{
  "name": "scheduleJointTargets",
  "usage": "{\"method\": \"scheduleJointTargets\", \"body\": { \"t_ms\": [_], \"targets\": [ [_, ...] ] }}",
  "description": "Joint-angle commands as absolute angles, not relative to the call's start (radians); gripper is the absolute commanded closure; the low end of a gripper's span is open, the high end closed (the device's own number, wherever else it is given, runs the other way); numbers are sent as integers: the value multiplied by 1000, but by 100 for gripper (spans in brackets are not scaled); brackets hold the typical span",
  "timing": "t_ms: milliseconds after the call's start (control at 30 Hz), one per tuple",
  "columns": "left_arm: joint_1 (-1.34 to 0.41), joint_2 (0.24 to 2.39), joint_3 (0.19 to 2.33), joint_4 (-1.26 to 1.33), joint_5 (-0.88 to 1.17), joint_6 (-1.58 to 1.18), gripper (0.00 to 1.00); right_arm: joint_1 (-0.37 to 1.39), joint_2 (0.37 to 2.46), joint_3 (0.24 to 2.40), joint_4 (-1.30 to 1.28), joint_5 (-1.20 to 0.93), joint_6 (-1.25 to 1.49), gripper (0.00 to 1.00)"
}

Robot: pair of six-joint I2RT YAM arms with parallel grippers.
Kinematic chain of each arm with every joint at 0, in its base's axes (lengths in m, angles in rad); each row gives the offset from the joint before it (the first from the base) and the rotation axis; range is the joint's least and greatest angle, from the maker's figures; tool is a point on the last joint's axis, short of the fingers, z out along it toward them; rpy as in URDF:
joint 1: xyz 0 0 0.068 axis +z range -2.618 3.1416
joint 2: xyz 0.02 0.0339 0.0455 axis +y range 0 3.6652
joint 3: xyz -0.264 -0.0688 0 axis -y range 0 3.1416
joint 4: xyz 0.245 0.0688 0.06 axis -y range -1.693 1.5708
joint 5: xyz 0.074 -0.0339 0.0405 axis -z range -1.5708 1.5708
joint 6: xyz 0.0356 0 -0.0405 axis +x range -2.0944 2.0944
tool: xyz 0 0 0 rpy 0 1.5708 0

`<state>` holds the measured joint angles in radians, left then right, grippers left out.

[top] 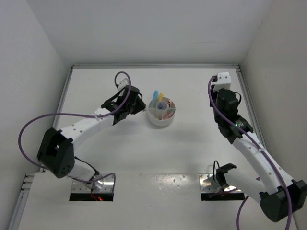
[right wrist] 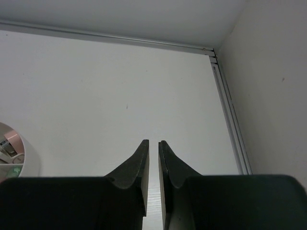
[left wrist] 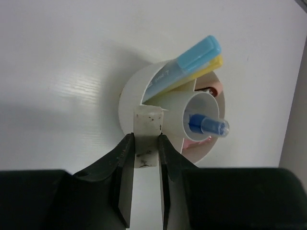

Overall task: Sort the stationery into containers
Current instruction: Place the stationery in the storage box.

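Observation:
The round white organiser (top: 156,120) stands mid-table with its wedges around a central well. A light blue marker (left wrist: 192,57) and a yellow marker (left wrist: 208,67) lean together in one wedge. A blue marker (left wrist: 206,125) stands in the well, and something pink (left wrist: 214,89) lies in a far wedge. My left gripper (left wrist: 145,136) is shut on a small pale grey eraser block (left wrist: 146,125) with dark smudges, held at the organiser's near wall (left wrist: 127,98). From above, the left gripper (top: 140,106) is just left of the organiser. My right gripper (right wrist: 153,143) is empty, its jaws a narrow slit apart.
The right gripper (top: 221,84) hovers near the far right corner, where a metal edge strip (right wrist: 230,124) runs beside the white side wall. The organiser's rim (right wrist: 24,153) shows at the left edge of the right wrist view. White walls enclose the table on three sides.

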<state>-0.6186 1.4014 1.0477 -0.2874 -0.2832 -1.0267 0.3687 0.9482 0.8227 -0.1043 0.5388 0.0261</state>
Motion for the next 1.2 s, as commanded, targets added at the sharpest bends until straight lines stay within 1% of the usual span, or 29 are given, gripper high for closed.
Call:
{"method": "scheduleJointTargets", "body": {
  "t_ms": [0,67,167,533,633,667,800,833,900,933,1033,1100,1167],
  "targets": [
    [-581,1474,1097,-278,-111,-1207,100,365,946,824,-37,543,23,87],
    [-572,1497,1069,-227,-28,-1227,100,365,946,824,-37,543,23,87],
    [-572,1526,1069,-172,5,-1239,100,365,946,815,-37,543,23,87],
    [-600,1611,1112,-163,5,-1249,100,365,946,815,-28,543,23,87],
    [-609,1631,1121,-163,14,-1249,95,365,946,815,-28,543,23,87],
    [-609,1631,1121,-163,23,-1249,95,365,946,815,-28,543,23,87],
    [-618,1631,1132,-163,23,-1249,86,365,946,815,-28,543,23,87],
    [-618,1631,1132,-163,23,-1249,80,365,946,815,-28,543,23,87],
    [-627,1622,1132,-163,23,-1249,75,365,946,815,-28,543,23,87],
    [-627,1621,1132,-163,23,-1237,68,365,946,815,-28,543,23,87],
    [-627,1608,1143,-163,9,-1227,67,365,946,815,-28,543,23,87],
    [-627,1597,1143,-172,9,-1227,64,365,946,815,-28,543,23,87],
    [-627,1597,1152,-172,0,-1218,56,365,946,815,-28,543,23,87]
  ]
}}
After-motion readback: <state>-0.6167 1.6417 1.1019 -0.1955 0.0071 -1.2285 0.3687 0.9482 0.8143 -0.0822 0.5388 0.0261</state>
